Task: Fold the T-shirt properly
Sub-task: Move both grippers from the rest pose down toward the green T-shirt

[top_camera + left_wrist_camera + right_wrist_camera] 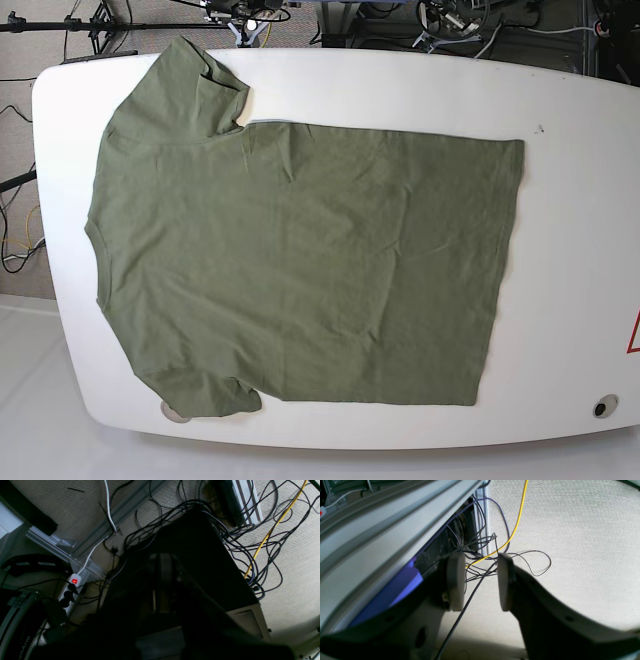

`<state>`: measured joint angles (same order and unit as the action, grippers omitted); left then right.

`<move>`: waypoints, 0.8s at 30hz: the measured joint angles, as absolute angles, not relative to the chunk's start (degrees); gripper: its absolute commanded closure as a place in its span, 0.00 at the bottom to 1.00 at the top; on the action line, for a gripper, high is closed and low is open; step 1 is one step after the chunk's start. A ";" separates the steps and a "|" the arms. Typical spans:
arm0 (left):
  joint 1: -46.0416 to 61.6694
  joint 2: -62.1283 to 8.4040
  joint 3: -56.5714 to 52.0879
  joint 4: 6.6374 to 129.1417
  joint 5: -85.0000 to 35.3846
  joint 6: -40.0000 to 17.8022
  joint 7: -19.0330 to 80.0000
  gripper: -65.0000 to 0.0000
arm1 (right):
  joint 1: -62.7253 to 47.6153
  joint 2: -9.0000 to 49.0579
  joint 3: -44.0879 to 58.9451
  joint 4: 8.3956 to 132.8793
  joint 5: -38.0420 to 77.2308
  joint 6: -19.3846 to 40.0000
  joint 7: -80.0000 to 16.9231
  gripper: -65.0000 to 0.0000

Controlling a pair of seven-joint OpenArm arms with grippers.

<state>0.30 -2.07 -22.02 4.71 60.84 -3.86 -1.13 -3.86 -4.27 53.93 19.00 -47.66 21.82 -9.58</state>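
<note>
T-shirt [300, 265], olive green and plain, lies spread flat on the white counter [580, 200], nothing folded yet. Its long axis runs left to right in the base view: collar and shoulders at the left end, straight hem at the right, one sleeve at the far left corner and the other at the near left corner, just beside the counter's near edge.

Neither arm shows over the counter. The right gripper [477, 582] hangs beyond the counter's far edge, at about the height of its top, over carpet and a tangle of cables with a yellow cable [517, 522] among them; its pads stand apart with nothing between them. The left gripper [162, 585] is a dark blur in its own wrist view above the floor cables and a power strip [71, 586]; its jaws are closed and I see nothing held.

So the shirt lies away from both grippers, at about their height. Judging by sides, the right arm is nearer the collar end, the left arm nearer the hem; both must come in over the counter's far edge first.
</note>
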 measured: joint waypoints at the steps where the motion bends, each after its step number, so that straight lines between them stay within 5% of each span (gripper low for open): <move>1: 0.47 -2.09 -22.02 4.97 60.80 -3.92 -1.34 0.96 | -4.03 -4.25 53.91 19.00 -47.66 21.89 -9.43 0.66; 8: 4.75 -2.83 -22.17 13.91 59.77 -4.99 -5.78 0.97 | -7.20 -3.92 51.81 19.42 -47.81 22.72 -6.24 0.71; 16: 9.63 -3.51 -21.32 19.84 59.46 -5.54 -8.75 0.98 | -12.47 -3.62 48.82 22.44 -45.65 23.57 -3.38 0.87; 24: 12.62 -4.01 -20.10 24.27 58.81 -5.80 -10.15 0.98 | -15.79 -3.07 48.51 26.20 -42.63 25.08 -2.55 0.80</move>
